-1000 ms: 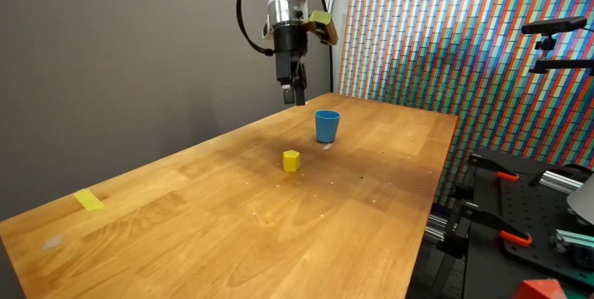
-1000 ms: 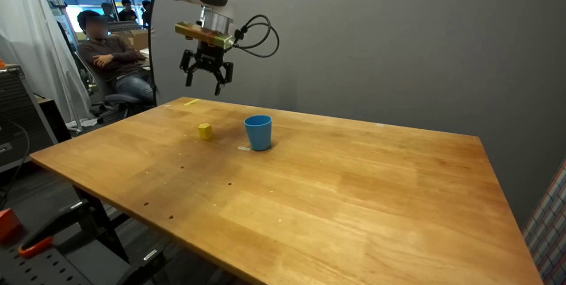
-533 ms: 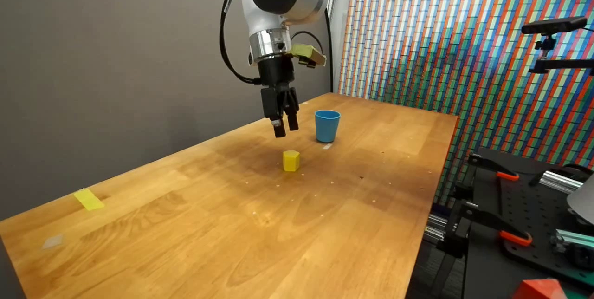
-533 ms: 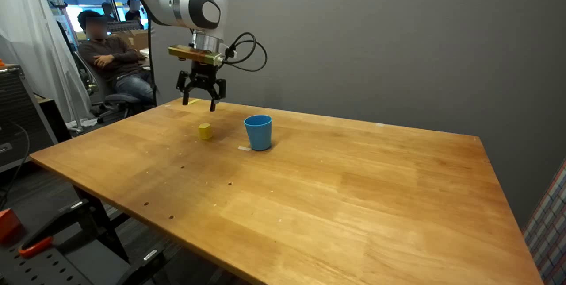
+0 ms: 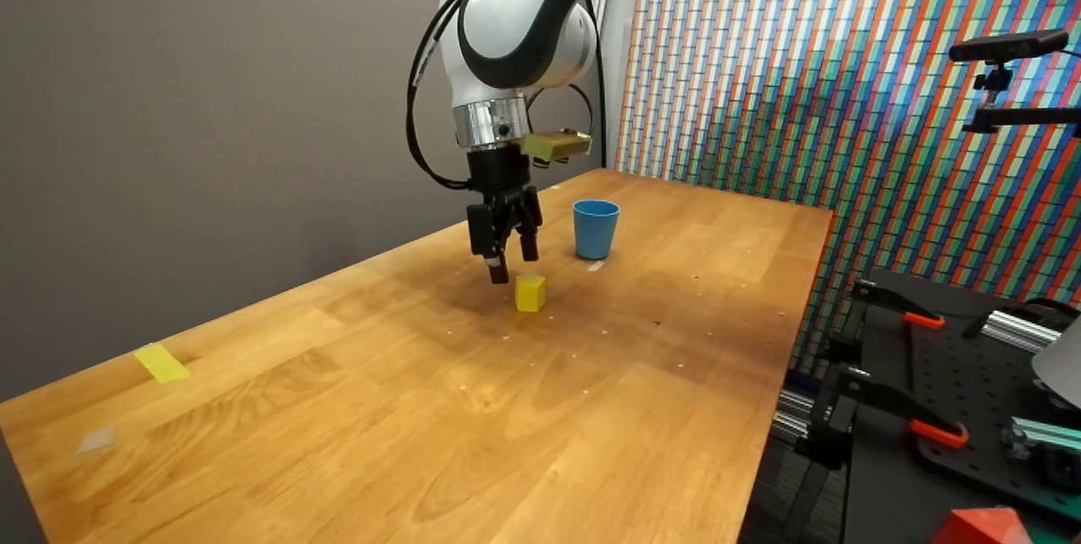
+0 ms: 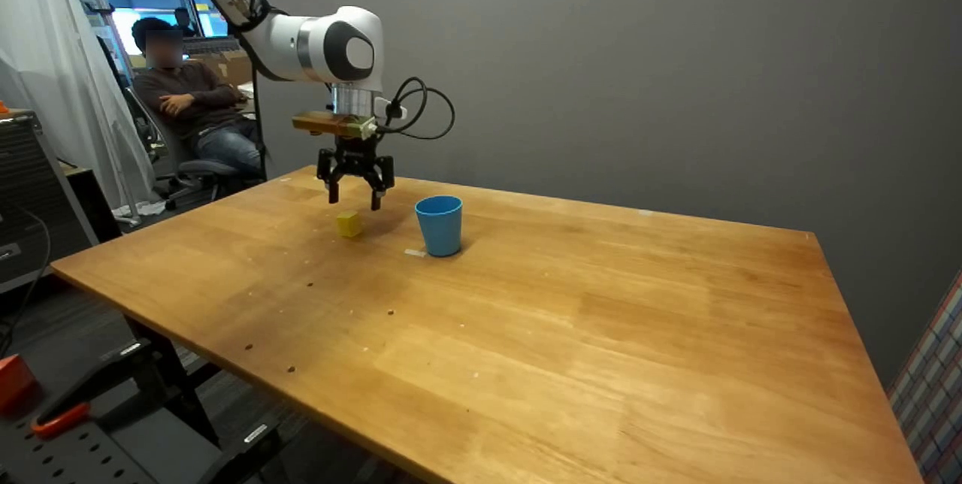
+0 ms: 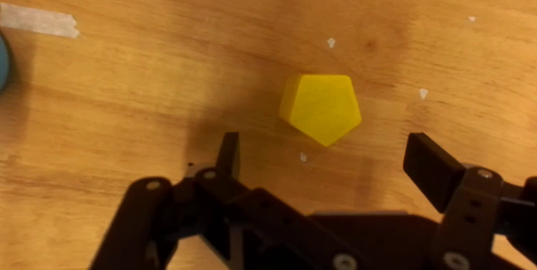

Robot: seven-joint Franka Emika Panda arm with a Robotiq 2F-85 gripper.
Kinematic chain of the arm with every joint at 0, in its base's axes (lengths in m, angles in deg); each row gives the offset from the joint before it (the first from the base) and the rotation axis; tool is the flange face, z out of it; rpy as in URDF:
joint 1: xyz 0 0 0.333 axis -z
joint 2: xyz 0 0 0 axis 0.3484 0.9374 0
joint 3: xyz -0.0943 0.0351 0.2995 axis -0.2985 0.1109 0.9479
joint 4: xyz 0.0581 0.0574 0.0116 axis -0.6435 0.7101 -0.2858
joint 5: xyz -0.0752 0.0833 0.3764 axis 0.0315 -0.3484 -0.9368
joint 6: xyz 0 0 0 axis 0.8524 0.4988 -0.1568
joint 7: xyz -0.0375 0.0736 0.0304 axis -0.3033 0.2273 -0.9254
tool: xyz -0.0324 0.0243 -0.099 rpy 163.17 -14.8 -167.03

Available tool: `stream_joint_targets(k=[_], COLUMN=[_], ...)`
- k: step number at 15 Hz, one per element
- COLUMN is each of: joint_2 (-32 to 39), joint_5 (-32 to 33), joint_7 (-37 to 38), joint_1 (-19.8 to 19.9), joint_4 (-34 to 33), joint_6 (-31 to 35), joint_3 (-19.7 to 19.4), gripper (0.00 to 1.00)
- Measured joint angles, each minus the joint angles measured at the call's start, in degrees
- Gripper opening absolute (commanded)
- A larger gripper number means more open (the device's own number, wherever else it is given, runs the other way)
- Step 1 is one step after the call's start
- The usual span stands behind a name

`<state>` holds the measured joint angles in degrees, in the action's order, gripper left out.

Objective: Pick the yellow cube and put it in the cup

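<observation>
The gripper (image 6: 355, 204) hangs low over the table (image 6: 601, 304), its fingers (image 7: 432, 169) spread apart and clear of the cube (image 7: 325, 106). Five-sided on top in the wrist view, the cube sits on the table near the fingers, and the cup (image 5: 594, 233) stands upright, apart from it

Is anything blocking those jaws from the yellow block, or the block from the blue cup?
Nothing visible is. The jaws stand open above the table, apart from the yellow block; the pale strip near the blue cup lies flat.
</observation>
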<state>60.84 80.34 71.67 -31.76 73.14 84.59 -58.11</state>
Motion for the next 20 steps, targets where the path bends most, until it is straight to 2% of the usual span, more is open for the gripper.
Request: stream_joint_targets(k=[3,10,11,12,19,20], joint_2=[0.6,0.7,0.7,0.7,0.1,-0.5], joint_5=[2.2,2.5,2.5,2.5,2.5,2.5], joint_7=[3.2,9.2,9.8,10.2,12.1,12.7], joint_1=[-0.8,-1.1,-1.1,-1.1,-1.6,-1.6], joint_4=[0.7,2.3,2.6,2.8,3.1,3.1], joint_6=[2.5,1.9,1.8,1.7,1.7,1.7], joint_3=[-1.2,-1.8,-1.8,-1.8,-2.0,-2.3], gripper=[1.00,1.00,0.75,0.73,0.19,0.19])
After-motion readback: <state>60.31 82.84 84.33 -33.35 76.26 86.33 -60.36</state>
